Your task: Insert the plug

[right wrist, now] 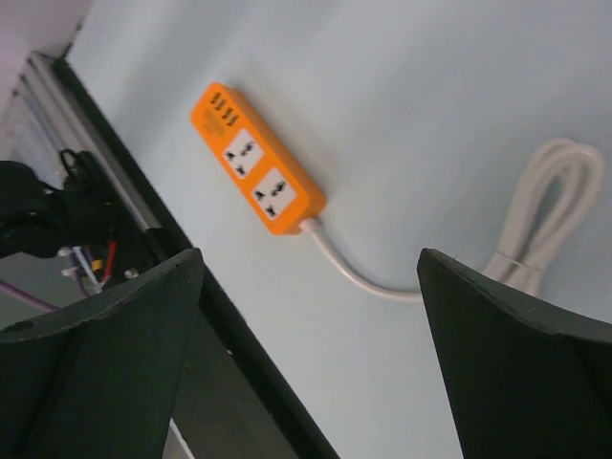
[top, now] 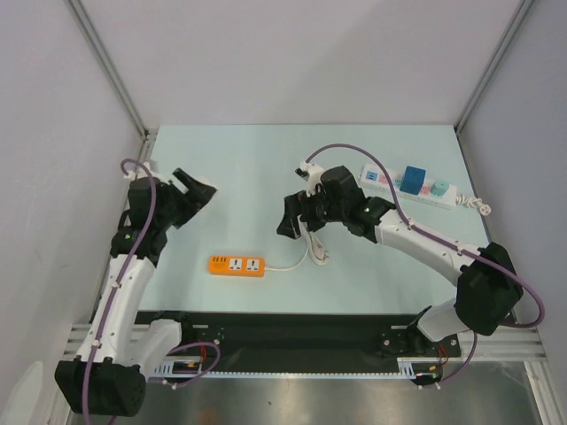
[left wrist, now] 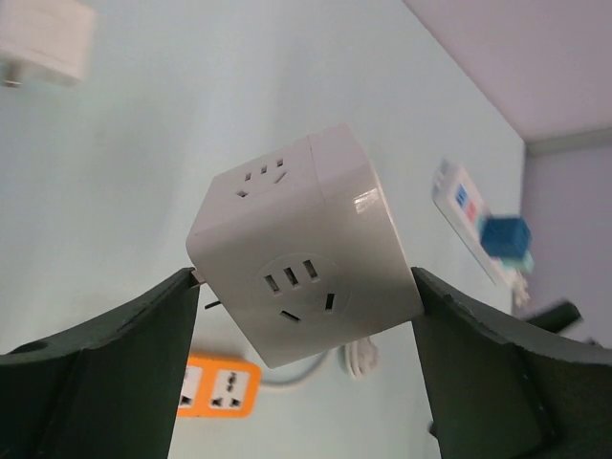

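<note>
Left wrist view: left claw (left wrist: 304, 277) clamped a white plastic socket cube (left wrist: 296, 258); right claw (right wrist: 308, 256) gaped wide, empty.
Blue cube-shaped plug (top: 414, 178) sat on the white power strip (top: 443, 192), well apart from both; held tilted, the socket cube might slip.

Pale blue table (top: 248, 168), grey walls (top: 301, 53)

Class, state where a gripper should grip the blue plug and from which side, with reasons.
Probably grip the plug by its two flat faces along the white strip's long edges, coming from above. It stands proud of the strip, and those parallel faces look free, while a teal block sits close beside it.
</note>
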Tool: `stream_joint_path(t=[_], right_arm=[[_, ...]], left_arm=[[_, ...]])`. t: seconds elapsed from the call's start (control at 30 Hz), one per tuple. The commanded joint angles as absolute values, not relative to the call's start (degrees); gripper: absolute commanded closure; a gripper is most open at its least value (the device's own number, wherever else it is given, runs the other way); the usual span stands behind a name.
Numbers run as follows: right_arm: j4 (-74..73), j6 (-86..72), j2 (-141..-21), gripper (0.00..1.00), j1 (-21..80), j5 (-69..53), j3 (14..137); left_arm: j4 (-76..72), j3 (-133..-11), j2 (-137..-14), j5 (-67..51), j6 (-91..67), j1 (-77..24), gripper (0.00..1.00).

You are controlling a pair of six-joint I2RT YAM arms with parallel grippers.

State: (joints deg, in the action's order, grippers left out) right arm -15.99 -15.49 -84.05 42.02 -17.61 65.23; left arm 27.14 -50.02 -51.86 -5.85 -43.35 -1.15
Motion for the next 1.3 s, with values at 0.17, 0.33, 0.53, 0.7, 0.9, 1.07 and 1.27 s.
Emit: stream_joint_path(t=[0.17, 0.33, 0.53, 0.7, 0.9, 1.07, 1.27], right_arm=[[12.37, -23.38, -78.15, 0.0, 44.03, -26.01, 57.58], [16.6, -22.41, -74.54, 0.0, 44.12, -22.59, 52.66], [28.46, -18.38, -69.45, 0.01, 44.3, -29.25, 43.53], [39.94, -4.32, -58.73, 0.0, 44.3, -33.32, 32.98], [41.5, 4.56, -53.87, 0.0, 43.16, -35.67, 33.29], [43.94, 6.06, -55.63, 0.0, 42.71, -38.06, 36.56], [43.16, 12.56, -56.34, 0.0, 43.77, -36.21, 38.76]], left_arm=[[11.8, -49.4, -51.24, -25.29, -39.82, -10.37, 1.0], [8.89, -47.47, -50.02, -31.46, -37.62, -12.65, 1.0], [-15.72, -40.61, -49.57, -52.36, -44.99, -13.71, 1.0], [-17.13, -44.2, -52.2, -59.05, -47.02, -15.55, 1.0], [-25.83, -44.91, -54.58, -61.96, -55.01, -21.52, 1.0], [-27.68, -47.99, -56.07, -60.82, -57.04, -26.89, 1.0], [-28.56, -48.6, -56.95, -59.94, -59.24, -29.53, 1.0]])
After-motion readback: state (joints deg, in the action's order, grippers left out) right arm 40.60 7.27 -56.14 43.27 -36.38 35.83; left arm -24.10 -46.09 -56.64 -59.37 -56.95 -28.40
